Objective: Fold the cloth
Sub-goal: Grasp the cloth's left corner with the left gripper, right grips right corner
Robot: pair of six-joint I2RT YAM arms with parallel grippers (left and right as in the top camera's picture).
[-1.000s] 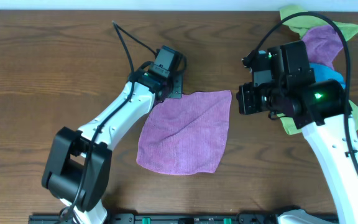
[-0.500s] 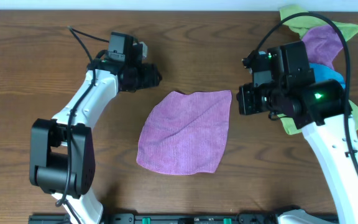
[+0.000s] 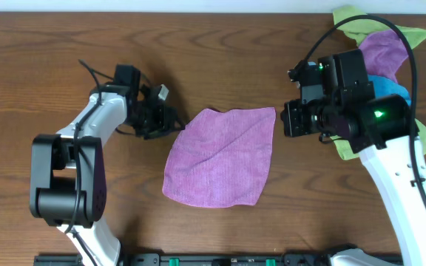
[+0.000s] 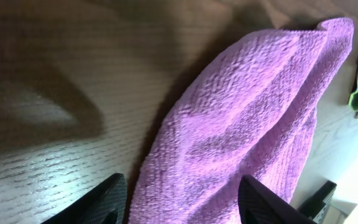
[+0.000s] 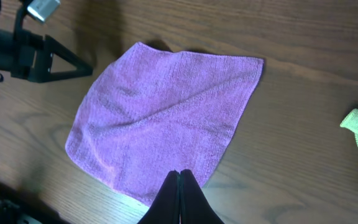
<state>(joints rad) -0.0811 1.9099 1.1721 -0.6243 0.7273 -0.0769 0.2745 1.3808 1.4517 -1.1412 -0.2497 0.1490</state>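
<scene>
the cloth [image 3: 220,157] lay spread flat in the middle of the table [image 3: 35,44], with one soft crease across it. its upper left corner pointed at the left gripper [image 3: 170,122]. i saw that gripper low at the corner, fingers apart, with the cloth's edge lying between them in the wrist view, unpinched. the right gripper [image 3: 291,118] hung just beside the cloth's upper right corner, fingers pressed together on nothing. behind that arm, a green cloth [image 3: 350,18], a mauve cloth [image 3: 384,48] and a blue cloth [image 3: 390,90] sat heaped.
</scene>
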